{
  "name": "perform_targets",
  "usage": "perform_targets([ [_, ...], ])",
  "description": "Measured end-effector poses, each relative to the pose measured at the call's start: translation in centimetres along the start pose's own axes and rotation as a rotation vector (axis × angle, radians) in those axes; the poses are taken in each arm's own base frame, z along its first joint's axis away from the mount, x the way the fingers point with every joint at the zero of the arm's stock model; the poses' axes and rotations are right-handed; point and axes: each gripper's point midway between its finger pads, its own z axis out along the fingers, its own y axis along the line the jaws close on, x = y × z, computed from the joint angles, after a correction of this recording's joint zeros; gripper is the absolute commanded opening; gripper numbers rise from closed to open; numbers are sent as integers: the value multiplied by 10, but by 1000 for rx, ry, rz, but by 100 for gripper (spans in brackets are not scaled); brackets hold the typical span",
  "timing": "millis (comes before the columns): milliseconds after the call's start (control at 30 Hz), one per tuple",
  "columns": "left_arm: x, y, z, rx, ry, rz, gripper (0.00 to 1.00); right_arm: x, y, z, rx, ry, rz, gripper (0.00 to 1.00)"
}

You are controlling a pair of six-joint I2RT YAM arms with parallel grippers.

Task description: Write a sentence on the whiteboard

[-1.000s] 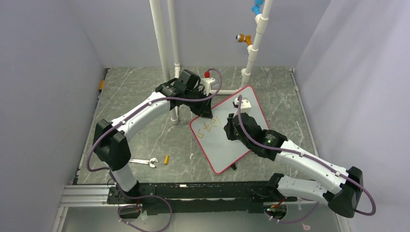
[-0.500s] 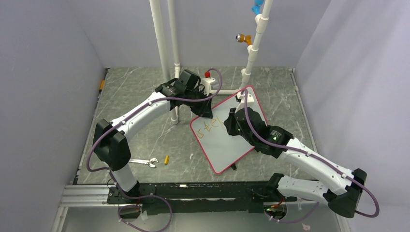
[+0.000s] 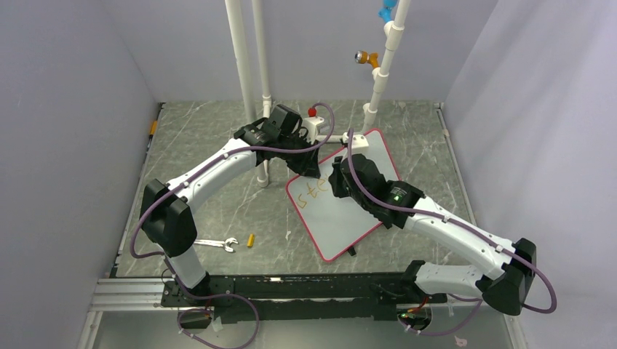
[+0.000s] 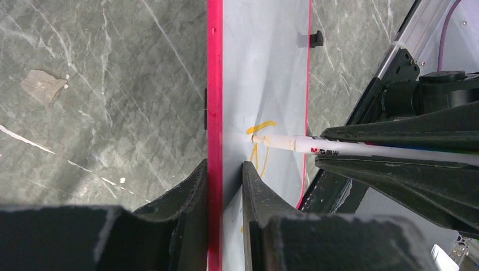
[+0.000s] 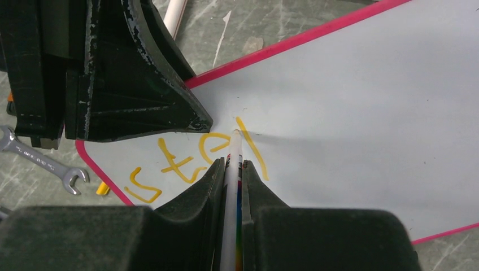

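The whiteboard (image 3: 348, 218), white with a red-pink rim, lies tilted on the table. My left gripper (image 3: 311, 172) is shut on its far-left rim (image 4: 214, 113). My right gripper (image 3: 336, 183) is shut on a white marker (image 5: 231, 169). The marker's tip (image 4: 255, 138) touches the board at the top of a long orange stroke. The sentence (image 5: 186, 161) reads "ste" plus that stroke, in orange-yellow letters. It also shows in the top view (image 3: 314, 194), partly hidden by my right gripper.
A small wrench (image 3: 216, 244) and a yellow marker cap (image 3: 251, 240) lie on the table to the left of the board. White pipes (image 3: 253, 65) stand at the back. A black clip (image 4: 314, 38) sits on the board's edge.
My right gripper has moved left and toward the back over the board with the marker, now covering the end of the written letters. The left arm has not moved.
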Motion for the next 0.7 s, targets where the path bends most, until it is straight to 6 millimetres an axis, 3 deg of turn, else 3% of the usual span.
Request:
perform_targets([
  [700, 1, 1, 0, -4, 2, -1, 0, -11, -20, 9, 53, -29, 32, 0],
])
